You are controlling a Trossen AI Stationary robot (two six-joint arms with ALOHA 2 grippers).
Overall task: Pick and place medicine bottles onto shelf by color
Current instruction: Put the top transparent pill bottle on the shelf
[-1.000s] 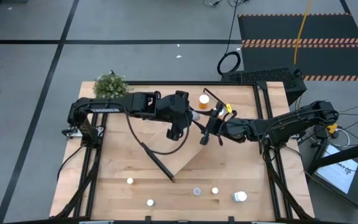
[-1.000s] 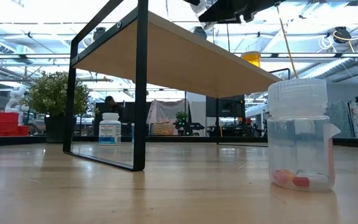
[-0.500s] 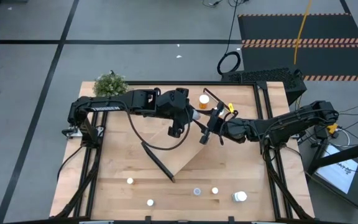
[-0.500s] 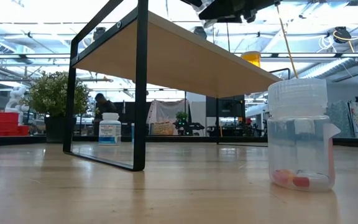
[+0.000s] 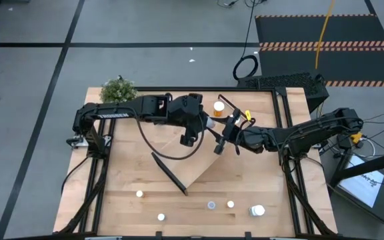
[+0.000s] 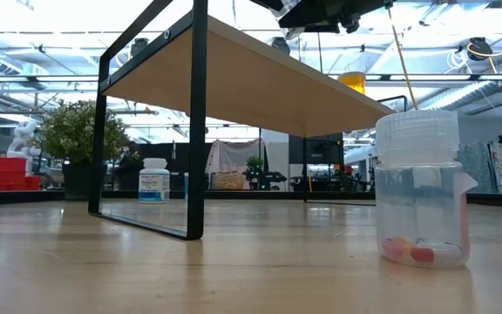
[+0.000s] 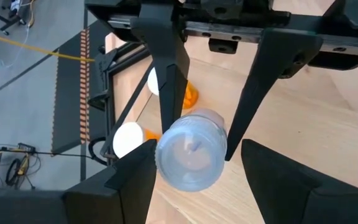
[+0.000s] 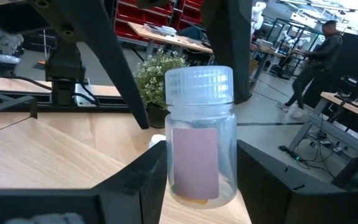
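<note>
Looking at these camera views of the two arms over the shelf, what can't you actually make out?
- High view: the bottle at the left gripper is hidden under the arm.
- High view: the small bottles near the table's front edge are too small to tell their colours.
- Low view: both grippers are cut off by the top edge above the shelf.
- Right wrist view: the clear bottle covers its own footing.

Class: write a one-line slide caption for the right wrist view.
Right gripper holds a clear, white-capped bottle upright over the shelf.
</note>
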